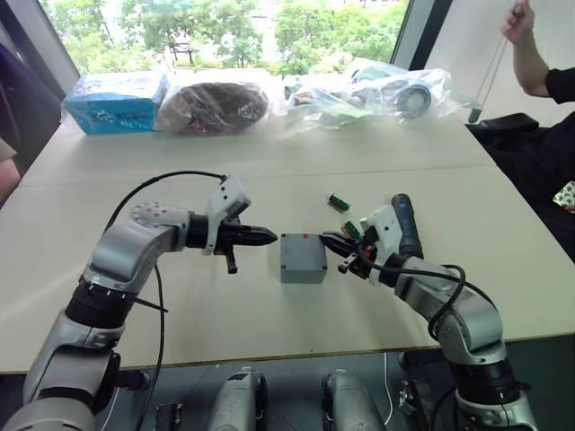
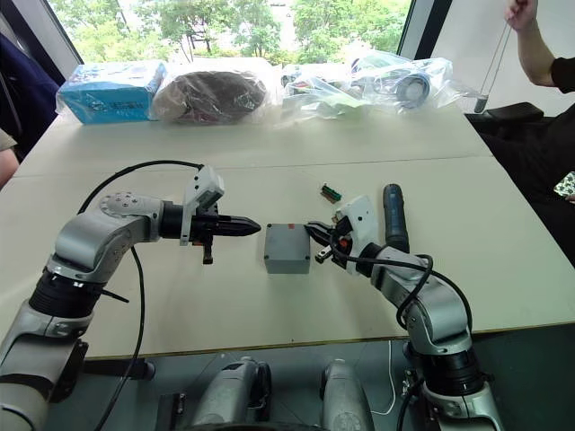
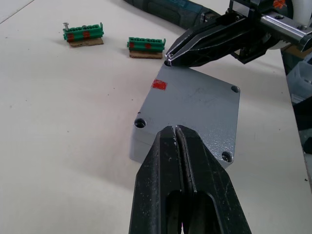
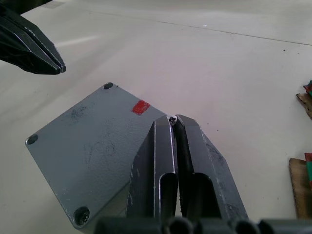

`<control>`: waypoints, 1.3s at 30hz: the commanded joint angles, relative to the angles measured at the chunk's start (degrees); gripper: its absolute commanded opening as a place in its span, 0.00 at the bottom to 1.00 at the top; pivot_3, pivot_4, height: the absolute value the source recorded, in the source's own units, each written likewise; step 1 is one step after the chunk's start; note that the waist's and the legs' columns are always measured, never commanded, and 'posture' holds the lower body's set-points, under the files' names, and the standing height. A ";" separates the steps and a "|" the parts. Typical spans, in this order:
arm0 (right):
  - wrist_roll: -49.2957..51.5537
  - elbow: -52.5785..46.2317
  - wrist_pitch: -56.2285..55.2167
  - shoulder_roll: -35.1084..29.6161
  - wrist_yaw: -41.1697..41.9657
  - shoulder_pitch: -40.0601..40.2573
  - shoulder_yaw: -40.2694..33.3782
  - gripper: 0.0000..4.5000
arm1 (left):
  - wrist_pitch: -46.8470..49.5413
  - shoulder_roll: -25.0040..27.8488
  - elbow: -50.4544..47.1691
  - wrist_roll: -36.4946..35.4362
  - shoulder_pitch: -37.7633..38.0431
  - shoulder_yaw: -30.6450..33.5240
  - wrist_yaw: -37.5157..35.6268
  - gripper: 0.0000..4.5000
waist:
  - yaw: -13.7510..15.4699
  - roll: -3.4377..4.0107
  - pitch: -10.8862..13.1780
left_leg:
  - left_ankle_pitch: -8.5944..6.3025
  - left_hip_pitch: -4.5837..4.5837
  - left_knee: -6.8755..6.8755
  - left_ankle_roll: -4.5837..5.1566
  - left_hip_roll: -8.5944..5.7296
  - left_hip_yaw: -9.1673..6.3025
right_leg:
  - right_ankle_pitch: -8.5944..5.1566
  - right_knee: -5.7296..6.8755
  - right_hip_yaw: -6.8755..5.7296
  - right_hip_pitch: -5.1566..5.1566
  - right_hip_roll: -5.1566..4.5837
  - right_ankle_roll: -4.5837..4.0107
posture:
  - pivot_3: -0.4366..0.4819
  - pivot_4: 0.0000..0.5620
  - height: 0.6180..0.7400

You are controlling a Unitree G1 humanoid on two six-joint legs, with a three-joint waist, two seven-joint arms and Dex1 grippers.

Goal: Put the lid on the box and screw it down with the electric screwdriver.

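Note:
The grey box (image 1: 303,258) stands mid-table, its top closed by the flat lid (image 3: 195,112), which has corner screw holes and a red mark. My right gripper (image 4: 172,118) is shut, pinching a tiny silver screw at its tips, right over the lid's corner beside the red mark. Shut on nothing, my left gripper (image 1: 269,237) hovers just off the box's left side, pointing at it. The dark electric screwdriver (image 1: 407,226) lies on the table behind my right wrist.
Small green connector pieces (image 3: 83,34) lie behind the box near the screwdriver. Plastic bags (image 1: 359,90) and a blue pack (image 1: 117,101) line the table's far edge. A person (image 1: 539,54) sits at the far right.

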 commanded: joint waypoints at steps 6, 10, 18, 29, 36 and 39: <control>1.13 -2.48 2.05 -3.50 0.80 -1.37 -1.46 0.75 | -1.12 -0.60 -1.38 -0.92 -1.13 1.34 0.24 0.00 | 0.01 0.00 0.00 | 0.00 0.00 0.00 0.00 0.00 0.00 | 0.00 0.00 0.00 0.00 0.00 0.00 | 0.48 0.27 1.00; 7.16 -7.84 9.85 -6.31 0.01 -2.94 -6.89 0.90 | -1.23 -1.15 -2.43 -1.59 -0.65 1.69 0.25 0.00 | 0.06 0.00 0.00 | 0.00 -0.01 0.00 0.00 0.01 0.00 | 0.00 0.00 0.00 -0.01 0.00 0.00 | 0.48 0.27 1.00; 18.91 -2.20 38.26 -16.63 -5.29 -15.87 -22.12 0.96 | -4.49 -3.15 -5.33 -1.42 -2.07 -1.30 -1.47 0.00 | 0.38 -0.01 0.00 | 0.00 -0.01 0.01 0.01 0.02 -0.02 | 0.00 -0.02 -0.01 0.01 -0.06 -0.01 | 0.48 0.27 1.00; 17.74 33.97 51.70 -38.60 4.66 -36.46 3.75 0.96 | -10.38 -4.65 -5.15 2.22 -4.04 -5.16 -3.33 0.00 | 0.75 0.03 0.02 | -0.06 -0.07 -0.06 0.10 -0.01 0.16 | -0.10 -0.17 0.03 -0.09 -0.15 -0.23 | 0.48 0.27 1.00; 12.70 42.10 49.99 -37.32 14.12 -43.30 17.48 0.96 | -8.85 -4.18 -8.37 1.84 -2.05 -4.33 -1.79 0.00 | -0.10 0.03 0.02 | -0.07 -0.07 -0.04 0.11 0.00 0.15 | -0.08 -0.17 0.03 -0.09 -0.15 -0.19 | 0.48 0.27 1.00; 9.87 45.73 48.04 -35.42 17.10 -45.95 21.83 0.96 | -8.08 -4.00 -9.47 1.76 -0.50 -3.99 -0.67 0.00 | -0.12 0.03 0.02 | -0.07 -0.08 -0.04 0.11 -0.01 0.15 | 0.01 -0.16 0.02 -0.09 -0.14 -0.03 | 0.48 0.27 1.00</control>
